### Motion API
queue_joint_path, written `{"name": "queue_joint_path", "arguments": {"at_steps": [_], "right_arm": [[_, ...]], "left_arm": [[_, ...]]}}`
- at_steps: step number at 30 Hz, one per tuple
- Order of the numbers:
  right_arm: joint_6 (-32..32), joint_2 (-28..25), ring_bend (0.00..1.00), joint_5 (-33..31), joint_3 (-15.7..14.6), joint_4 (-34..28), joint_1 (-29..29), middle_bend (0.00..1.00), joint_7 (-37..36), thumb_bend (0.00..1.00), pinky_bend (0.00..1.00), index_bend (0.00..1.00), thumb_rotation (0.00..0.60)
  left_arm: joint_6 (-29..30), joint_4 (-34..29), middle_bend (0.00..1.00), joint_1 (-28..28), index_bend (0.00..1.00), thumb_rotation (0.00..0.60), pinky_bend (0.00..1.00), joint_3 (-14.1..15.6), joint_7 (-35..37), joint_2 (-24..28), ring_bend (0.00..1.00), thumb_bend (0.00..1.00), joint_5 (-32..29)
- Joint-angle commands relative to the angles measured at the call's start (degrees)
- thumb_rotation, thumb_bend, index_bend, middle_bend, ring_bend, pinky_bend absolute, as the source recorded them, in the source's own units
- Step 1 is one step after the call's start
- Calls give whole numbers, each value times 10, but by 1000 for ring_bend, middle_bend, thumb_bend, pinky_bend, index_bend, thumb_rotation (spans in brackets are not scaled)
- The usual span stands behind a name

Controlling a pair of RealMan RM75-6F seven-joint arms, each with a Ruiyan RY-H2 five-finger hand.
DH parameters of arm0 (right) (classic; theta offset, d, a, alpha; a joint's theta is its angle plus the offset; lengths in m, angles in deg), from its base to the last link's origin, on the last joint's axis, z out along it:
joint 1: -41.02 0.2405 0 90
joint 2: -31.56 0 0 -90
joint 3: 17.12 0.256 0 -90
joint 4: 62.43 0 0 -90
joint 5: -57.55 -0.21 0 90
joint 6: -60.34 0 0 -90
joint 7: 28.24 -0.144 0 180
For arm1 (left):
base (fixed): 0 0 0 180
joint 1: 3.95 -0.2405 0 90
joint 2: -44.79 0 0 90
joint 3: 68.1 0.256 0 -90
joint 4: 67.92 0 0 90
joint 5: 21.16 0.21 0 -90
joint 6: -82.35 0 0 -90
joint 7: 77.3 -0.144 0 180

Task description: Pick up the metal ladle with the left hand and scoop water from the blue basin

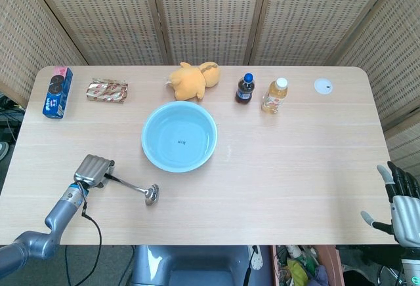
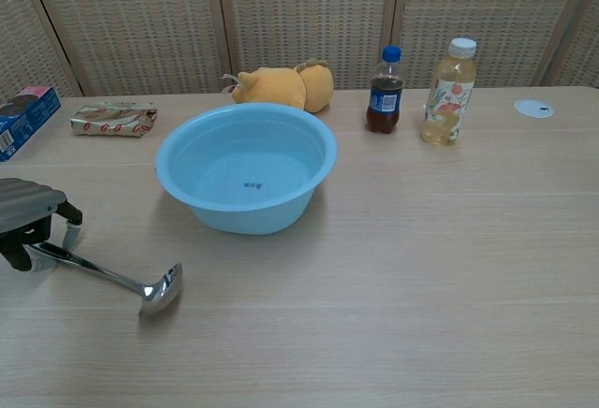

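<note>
My left hand (image 2: 33, 221) grips the ladle (image 2: 108, 275) handle; its long handle runs past the blue basin (image 2: 245, 167), bowl end nearer.

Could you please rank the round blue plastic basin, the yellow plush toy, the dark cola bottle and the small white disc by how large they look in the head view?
1. Round blue plastic basin, clearly largest.
2. Yellow plush toy.
3. Dark cola bottle.
4. Small white disc, smallest.
All stand at a similar depth, so nearness hardly skews it.
</note>
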Motion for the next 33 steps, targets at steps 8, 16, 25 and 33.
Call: {"name": "queue_joint_path", "arguments": {"at_steps": [8, 16, 25, 33], "right_arm": [[-1, 1, 0, 1, -2, -2, 0, 0, 4, 0, 0, 0, 600], [-1, 2, 0, -3, 0, -1, 1, 0, 7, 0, 0, 0, 600], [-5, 4, 0, -14, 4, 0, 3, 0, 9, 0, 0, 0, 600], [-16, 5, 0, -30, 9, 4, 8, 0, 10, 0, 0, 0, 600]], "left_arm": [[46, -88, 1000, -7, 839, 600, 1000, -8, 2, 63, 978, 414, 11], [60, -188, 1000, -2, 851, 600, 1000, -20, -10, 126, 978, 423, 3], [65, -268, 1000, 12, 859, 600, 1000, -39, -26, 179, 978, 449, -14], [47, -314, 1000, 43, 869, 600, 1000, -69, -40, 215, 978, 451, -50]]}}
